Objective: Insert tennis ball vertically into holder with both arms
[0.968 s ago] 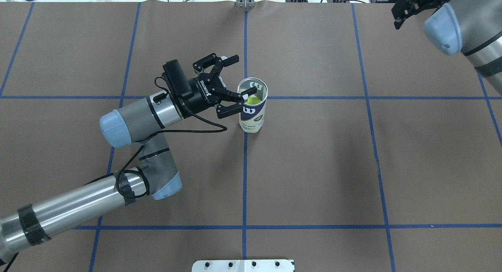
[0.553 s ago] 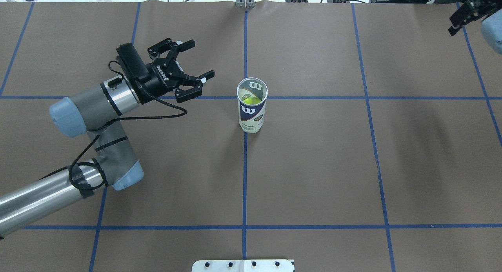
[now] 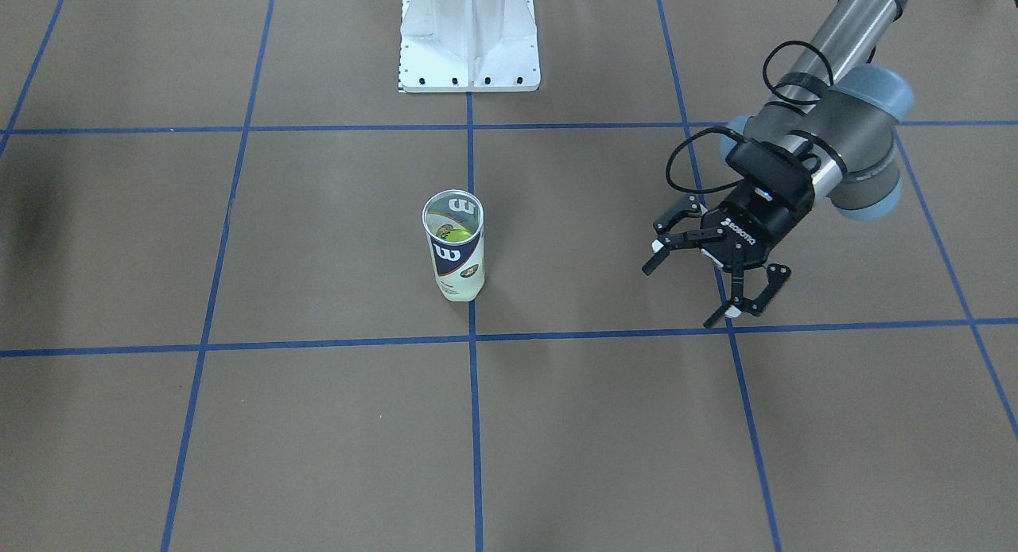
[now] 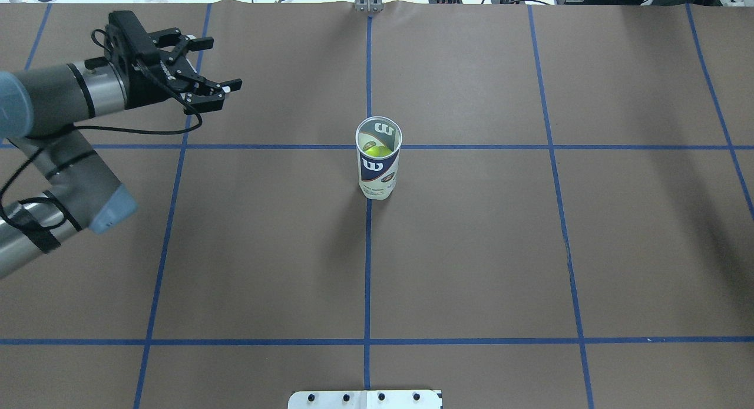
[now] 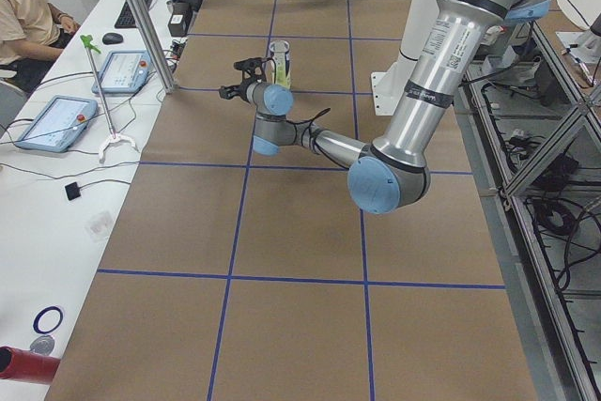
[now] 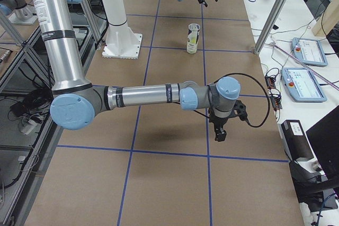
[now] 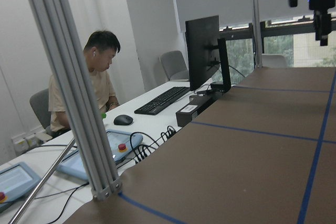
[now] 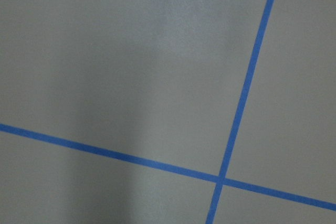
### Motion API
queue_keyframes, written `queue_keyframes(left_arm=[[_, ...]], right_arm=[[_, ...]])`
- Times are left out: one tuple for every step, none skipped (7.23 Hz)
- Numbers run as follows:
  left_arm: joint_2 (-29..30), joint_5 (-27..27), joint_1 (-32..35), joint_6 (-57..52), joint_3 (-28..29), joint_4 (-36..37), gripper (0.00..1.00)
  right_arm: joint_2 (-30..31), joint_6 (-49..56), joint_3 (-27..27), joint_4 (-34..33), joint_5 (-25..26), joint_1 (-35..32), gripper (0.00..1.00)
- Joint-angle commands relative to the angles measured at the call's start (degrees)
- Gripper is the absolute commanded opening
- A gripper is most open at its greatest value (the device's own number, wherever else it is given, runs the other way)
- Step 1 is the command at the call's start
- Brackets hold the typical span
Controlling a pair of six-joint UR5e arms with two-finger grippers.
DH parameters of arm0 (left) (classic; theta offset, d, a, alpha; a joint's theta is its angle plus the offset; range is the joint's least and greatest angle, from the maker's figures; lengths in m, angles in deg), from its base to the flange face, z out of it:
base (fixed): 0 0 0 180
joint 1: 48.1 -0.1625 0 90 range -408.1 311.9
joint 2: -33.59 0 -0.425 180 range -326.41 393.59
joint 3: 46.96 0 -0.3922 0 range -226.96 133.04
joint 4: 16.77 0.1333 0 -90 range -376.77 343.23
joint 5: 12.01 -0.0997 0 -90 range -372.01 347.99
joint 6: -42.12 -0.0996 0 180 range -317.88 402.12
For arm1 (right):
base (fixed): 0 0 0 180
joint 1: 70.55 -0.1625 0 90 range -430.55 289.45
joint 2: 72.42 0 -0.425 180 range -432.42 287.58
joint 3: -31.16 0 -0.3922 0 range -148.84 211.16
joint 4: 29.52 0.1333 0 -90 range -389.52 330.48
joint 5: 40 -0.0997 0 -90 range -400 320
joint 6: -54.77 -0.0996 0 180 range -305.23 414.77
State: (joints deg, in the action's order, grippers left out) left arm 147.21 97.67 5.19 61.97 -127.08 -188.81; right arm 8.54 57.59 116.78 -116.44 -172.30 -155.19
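Note:
The holder stands upright at the table's centre, its open top facing up, also seen in the front view. The tennis ball lies inside it, visible through the mouth. My left gripper is open and empty, well off to the far left of the holder and above the table. My right gripper shows only in the exterior right view, pointing down over the table's right end; it is open.
The white mounting base sits at the robot's edge of the table. Blue tape lines grid the brown surface. A person sits at a desk beyond the far edge, past an aluminium post, with control tablets nearby.
My left gripper has pulled away from the holder's rim to the far left, staying open. The right arm has swung out of the overhead view. The ball stays in the holder.

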Motion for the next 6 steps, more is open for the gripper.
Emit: queue_keyframes(left_arm=[[-0.51,21.29,13.18,-0.59,-6.86,21.39,0.99],[-1.02,21.54,16.28,-0.6,-9.07,29.05,0.99],[-1.73,21.8,20.49,-1.73,-9.62,35.4,0.99],[-2.78,21.8,21.4,-8.7,-10.67,40.94,0.99],[-6.18,21.8,22.02,-12.51,-13.99,50.13,0.99],[-8.39,21.72,22.46,-12.55,-16.37,63.01,0.99]], right_arm=[[4.55,0.08,2.61,0.88,-0.77,-1.14,0.99],[4.91,-0.01,2.71,0.96,-0.76,-1.14,0.99],[5.0,-0.01,2.71,0.97,-0.76,-1.14,0.99],[5.0,0.08,2.8,0.97,-0.76,-1.14,0.99],[5.08,0.08,2.8,0.97,-0.76,-1.14,0.99],[5.35,-0.01,2.8,0.97,-0.76,-1.14,0.99]])
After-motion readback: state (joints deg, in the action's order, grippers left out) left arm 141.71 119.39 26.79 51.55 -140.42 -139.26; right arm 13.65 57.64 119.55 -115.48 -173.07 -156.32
